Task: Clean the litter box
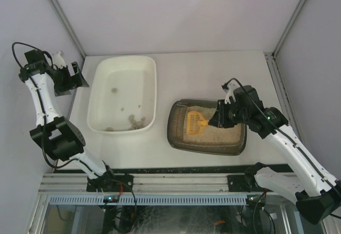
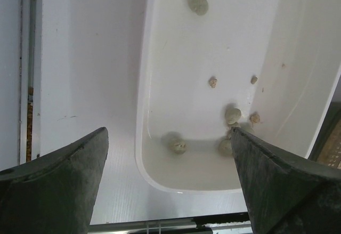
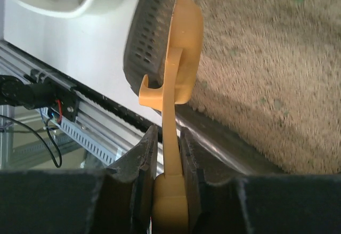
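The dark grey-brown litter box (image 1: 178, 140) sits right of centre, with beige litter (image 3: 266, 58) inside. My right gripper (image 1: 219, 118) is shut on the handle of a yellow slotted scoop (image 1: 196, 123), whose head hangs over the litter in the tray's left half. In the right wrist view the scoop (image 3: 176, 74) runs edge-on from between my fingers (image 3: 143, 154) over the tray's rim (image 3: 149, 37). My left gripper (image 1: 74, 77) stands open at the far left, beside the white tub; nothing lies between its fingers (image 2: 64, 170).
A larger white plastic tub (image 1: 98, 103) stands left of the litter box, holding several grey clumps (image 2: 232, 115) near its front end. The table's near edge and metal rail (image 1: 160, 183) run below both containers.
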